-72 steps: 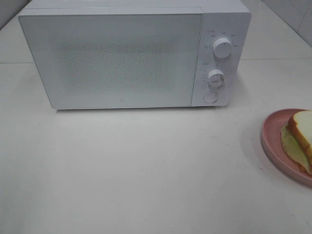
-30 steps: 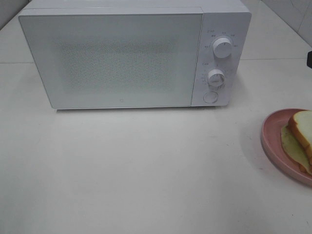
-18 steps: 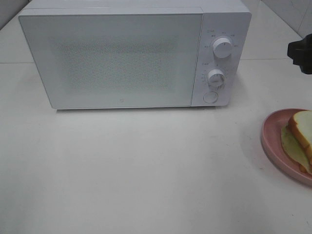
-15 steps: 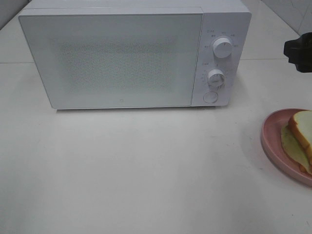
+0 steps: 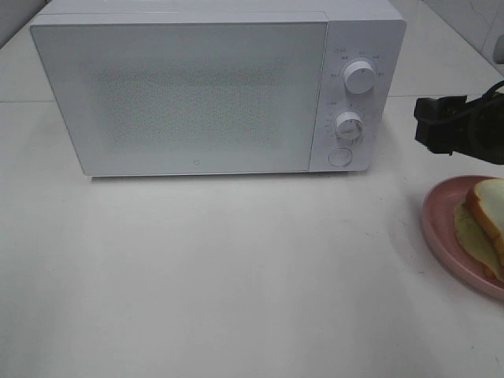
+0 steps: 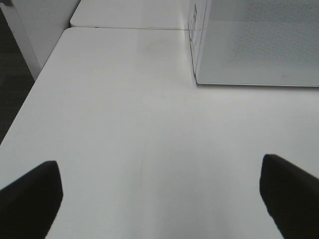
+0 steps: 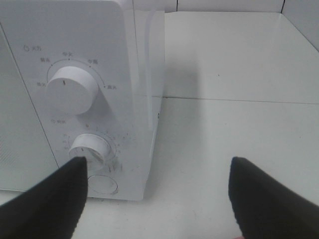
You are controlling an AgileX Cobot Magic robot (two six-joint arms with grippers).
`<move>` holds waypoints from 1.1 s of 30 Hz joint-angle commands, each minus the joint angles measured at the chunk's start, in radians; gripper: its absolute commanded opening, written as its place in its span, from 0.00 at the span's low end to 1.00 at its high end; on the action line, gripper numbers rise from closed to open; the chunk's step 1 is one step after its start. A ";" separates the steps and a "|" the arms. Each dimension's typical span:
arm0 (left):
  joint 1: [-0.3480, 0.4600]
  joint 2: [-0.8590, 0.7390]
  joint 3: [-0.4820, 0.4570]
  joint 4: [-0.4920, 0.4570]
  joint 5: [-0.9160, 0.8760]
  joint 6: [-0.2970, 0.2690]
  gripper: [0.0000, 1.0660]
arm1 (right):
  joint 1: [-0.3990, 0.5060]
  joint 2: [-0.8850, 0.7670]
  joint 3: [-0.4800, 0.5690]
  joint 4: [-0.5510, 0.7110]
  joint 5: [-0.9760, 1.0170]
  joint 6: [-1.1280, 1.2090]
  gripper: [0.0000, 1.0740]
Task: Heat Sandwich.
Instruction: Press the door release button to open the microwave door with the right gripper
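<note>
Two arms share this job, but only one is placed for it. The right gripper hangs at the right edge of the pale desk, its dark fingers spread apart with nothing between them. It points across toward the control panel of the white box-shaped microwave.

The white-bread sandwich with tan crust and pale green filling lies on the round pink plate. It sits near that gripper, on the camera's side of it, and well apart from the microwave. The frame edge cuts it off, so its long axis cannot be told.

The microwave door is closed. In the wrist view the round white push button sits low on the panel under the lower white dial, close beside one finger. Its purpose cannot be read, though it looks like the door release. I judge the coming move turns on this layout. The panel lies ahead of the right gripper and the sandwich behind and below it, so the door probably comes first and the plate after.

The left gripper is out of the high view. Its fingers stand wide apart over bare desk, off the microwave's left front corner, far from the sandwich
</note>
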 commanded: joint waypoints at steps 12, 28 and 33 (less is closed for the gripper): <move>0.001 -0.029 0.002 0.001 -0.001 0.000 0.97 | 0.252 0.124 0.065 0.304 -0.330 -0.083 0.71; 0.001 -0.029 0.002 0.001 -0.001 0.000 0.97 | 0.362 0.358 0.064 0.348 -0.499 -0.066 0.71; 0.001 -0.029 0.002 0.001 -0.001 0.000 0.97 | 0.366 0.383 0.064 0.348 -0.521 -0.045 0.71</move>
